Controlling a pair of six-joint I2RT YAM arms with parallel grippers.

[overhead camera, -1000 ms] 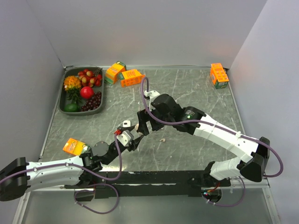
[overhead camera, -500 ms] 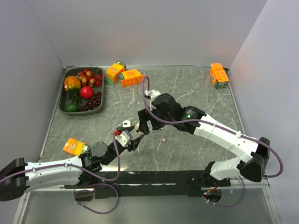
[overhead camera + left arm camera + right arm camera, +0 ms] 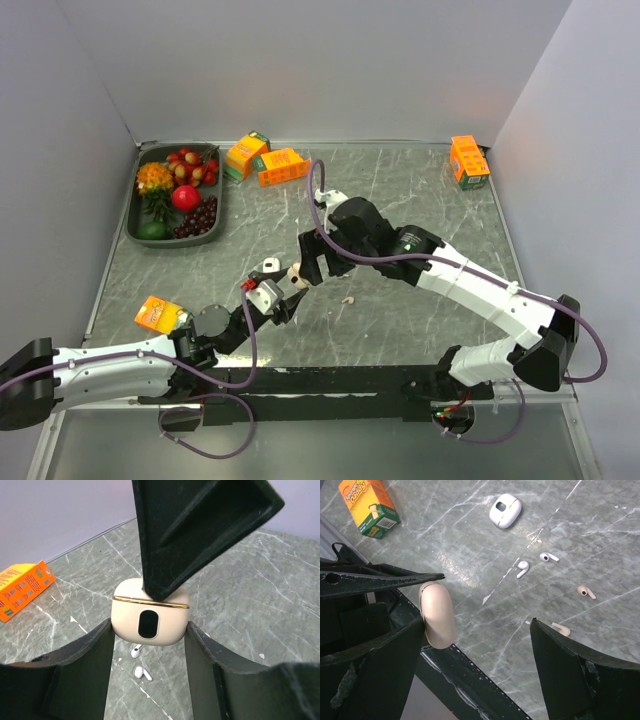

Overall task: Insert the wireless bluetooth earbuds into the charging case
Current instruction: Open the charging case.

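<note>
The right gripper (image 3: pixel 477 630) has shifted slightly beside the beige charging case (image 3: pixel 438 615), which is clamped between the left gripper's (image 3: pixel 149 626) fingers. The right jaws are spread wide, with one finger just beside the case's edge. The white earbuds (image 3: pixel 522 569) are seen on open table (image 3: pixel 470 535) beyond them.

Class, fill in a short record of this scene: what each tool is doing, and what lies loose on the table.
left tool: shut on cream oval plastic charging case, lid appears closed
right tool: open, one finger against that case
loose on grey marble table: two tiny white plastic earbuds, two tiny beige plastic earbuds, small white rounded plastic case
earbuds in a case: none visible
</note>
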